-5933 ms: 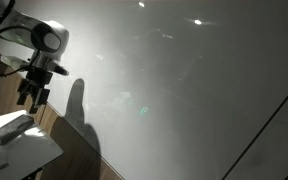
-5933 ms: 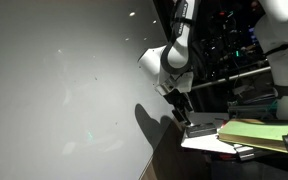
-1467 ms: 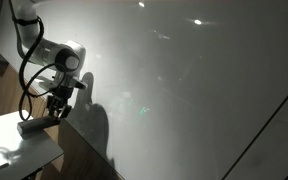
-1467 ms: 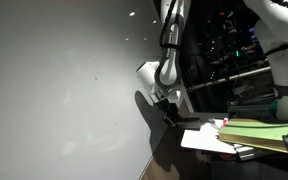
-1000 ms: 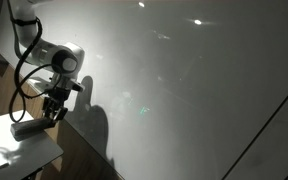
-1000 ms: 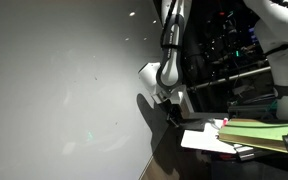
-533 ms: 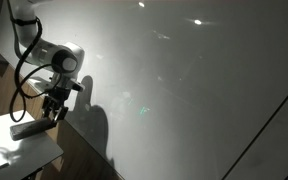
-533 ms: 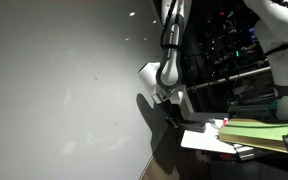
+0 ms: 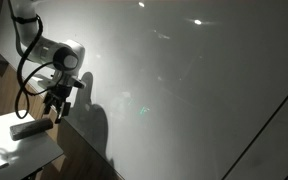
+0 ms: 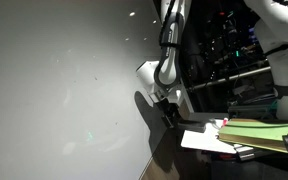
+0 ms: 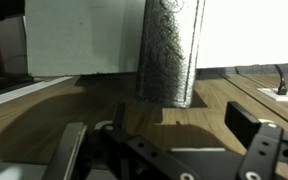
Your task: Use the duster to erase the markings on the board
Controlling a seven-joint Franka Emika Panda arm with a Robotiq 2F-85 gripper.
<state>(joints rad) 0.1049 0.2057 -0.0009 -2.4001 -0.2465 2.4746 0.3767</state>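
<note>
The glossy board (image 9: 184, 100) reflects light spots (image 9: 197, 21) beside a white table (image 9: 24, 155).

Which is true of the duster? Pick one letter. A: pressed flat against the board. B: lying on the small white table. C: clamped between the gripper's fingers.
B: in an exterior view the duster lies flat on the white table, apart from the open gripper just above it.

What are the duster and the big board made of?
The duster looks like dark grey felt or fuzzy fabric: its face is rough and speckled in the wrist view. The board looks like a smooth, glossy coated sheet, maybe plastic or enamel: light spots mirror in it. Neither is certain.
</note>
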